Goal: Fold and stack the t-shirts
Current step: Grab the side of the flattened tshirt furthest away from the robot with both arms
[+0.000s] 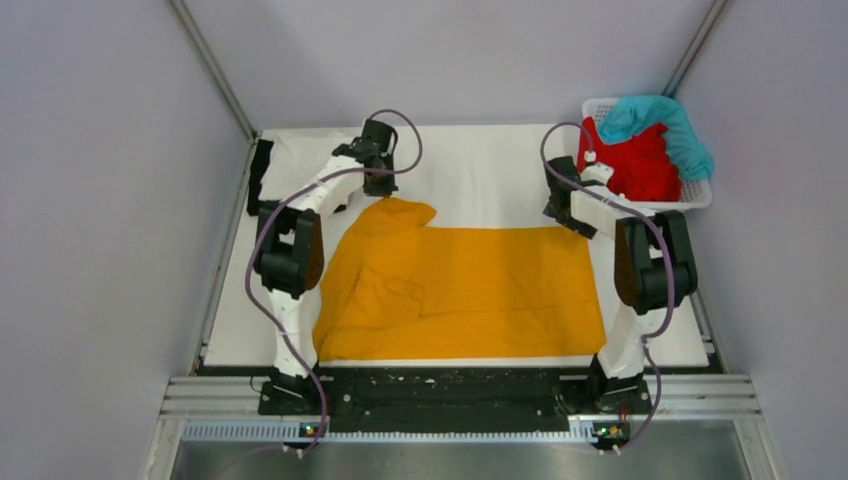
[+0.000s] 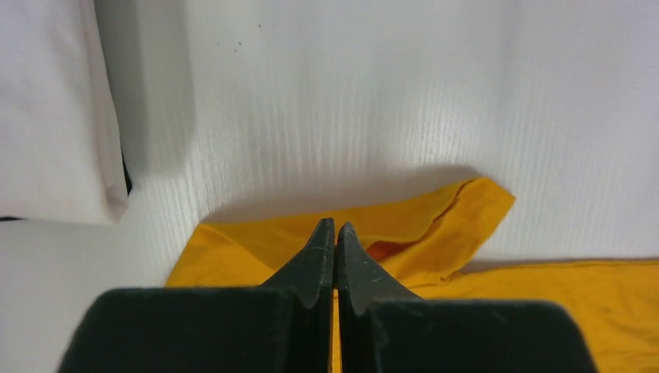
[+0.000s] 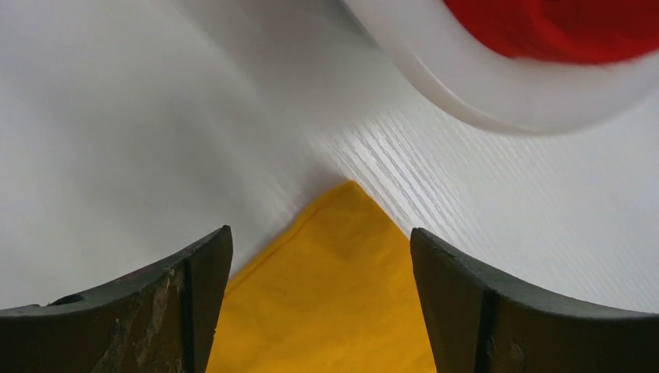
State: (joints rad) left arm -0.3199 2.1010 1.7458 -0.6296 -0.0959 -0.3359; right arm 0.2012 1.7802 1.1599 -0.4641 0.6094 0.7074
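Nearest the bases, the mustard shirt (image 1: 470,290) is laid flat on the white table (image 1: 490,165), its near hem along the table's near edge. The shirt's L side is rumpled, w/ a sleeve folded inward over the body. Further back, at the shirt's far-L corner, a flap is turned over into a rounded hump. The L gripper (image 2: 335,227) is held just over this hump, jaws pressed together tip to tip, w/ the cloth pinched at the tips. At the far-R corner the R gripper (image 3: 319,233) is poised w/ jaws spread wide, and the shirt's pointed corner is seen between the fingers, apparently untouched. Left of the L gripper, white cloth (image 2: 47,116) is seen folded at the table's far-L edge, w/ a dark sliver under it that can't be identified. Farthest back, at the far-R corner, a white basket (image 1: 700,198) is set. A red shirt (image 1: 635,165) is bunched in it, and a teal shirt (image 1: 655,118) is draped over the red one and the rim.
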